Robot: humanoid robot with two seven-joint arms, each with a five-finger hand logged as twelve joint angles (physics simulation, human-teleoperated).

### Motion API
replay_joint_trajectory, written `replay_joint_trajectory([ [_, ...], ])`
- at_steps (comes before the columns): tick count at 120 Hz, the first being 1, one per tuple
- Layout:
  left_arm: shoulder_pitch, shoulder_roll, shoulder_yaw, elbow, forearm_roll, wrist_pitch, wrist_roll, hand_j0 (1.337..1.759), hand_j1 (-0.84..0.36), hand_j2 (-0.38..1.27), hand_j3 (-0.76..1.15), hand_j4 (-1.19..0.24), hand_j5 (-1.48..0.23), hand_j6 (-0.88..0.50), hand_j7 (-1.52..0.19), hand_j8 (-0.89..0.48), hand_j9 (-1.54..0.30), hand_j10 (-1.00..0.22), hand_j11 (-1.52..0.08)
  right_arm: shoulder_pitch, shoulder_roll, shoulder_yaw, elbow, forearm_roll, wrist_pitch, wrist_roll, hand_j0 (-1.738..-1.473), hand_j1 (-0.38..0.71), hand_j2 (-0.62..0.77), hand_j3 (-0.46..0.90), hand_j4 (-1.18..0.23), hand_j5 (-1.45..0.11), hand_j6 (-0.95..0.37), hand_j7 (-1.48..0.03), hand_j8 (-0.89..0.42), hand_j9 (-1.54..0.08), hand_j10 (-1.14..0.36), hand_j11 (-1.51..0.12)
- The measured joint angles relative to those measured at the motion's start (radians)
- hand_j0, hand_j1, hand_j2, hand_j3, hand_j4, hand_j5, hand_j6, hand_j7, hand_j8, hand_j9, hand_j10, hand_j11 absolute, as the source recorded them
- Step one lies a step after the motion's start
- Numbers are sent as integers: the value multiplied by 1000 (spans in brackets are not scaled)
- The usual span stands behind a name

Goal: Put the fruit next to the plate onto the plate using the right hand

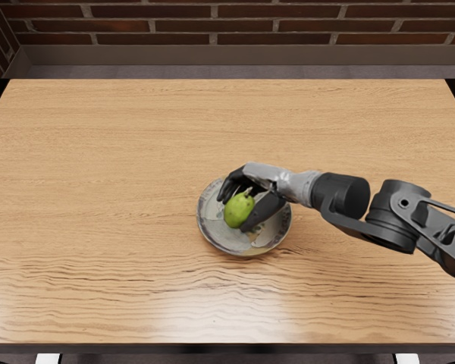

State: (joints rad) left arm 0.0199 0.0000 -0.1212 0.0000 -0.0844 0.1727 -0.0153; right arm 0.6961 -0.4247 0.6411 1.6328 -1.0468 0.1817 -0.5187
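Observation:
A green pear-like fruit (238, 210) is over the middle of a round grey plate (212, 227) near the table's centre. My right hand (246, 199) reaches in from the right, fingers curled around the fruit from above and behind, thumb on its right side. Whether the fruit rests on the plate or hangs just above it I cannot tell. The left arm does not show.
The wooden table (98, 189) stretches wide on all sides of the plate. A brick wall (227, 19) runs along the far edge. My right forearm (379, 212) lies low over the table to the right of the plate.

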Motion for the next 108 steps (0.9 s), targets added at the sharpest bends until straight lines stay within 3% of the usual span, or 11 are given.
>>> replay_joint_trajectory([
  [12,0,0,0,0,0,0,0,1658,349,0,0,0,0,0,0,0,0,0,0,-3,5,0,-4,-4,-1,0,-1657,218,91,0,-530,-713,-471,-701,-412,-715,-514,-706],
  [33,0,0,0,0,0,0,0,1658,349,0,0,0,0,-1,0,0,0,0,0,-13,6,2,-9,-5,-44,-1,-1658,-74,34,0,-255,-341,-230,-335,-205,-342,-248,-338],
  [51,0,0,0,0,0,0,0,1658,349,0,0,0,0,-1,0,0,0,0,0,-14,0,3,-9,-6,-55,-1,-1658,-217,17,0,-123,-164,-111,-161,-99,-164,-119,-162],
  [108,0,0,0,0,0,0,0,1658,349,0,0,0,0,-1,0,-1,0,0,0,18,-58,64,-4,55,-9,-21,-1658,-337,2,0,-13,-16,-12,-16,-11,-16,-12,-16],
])
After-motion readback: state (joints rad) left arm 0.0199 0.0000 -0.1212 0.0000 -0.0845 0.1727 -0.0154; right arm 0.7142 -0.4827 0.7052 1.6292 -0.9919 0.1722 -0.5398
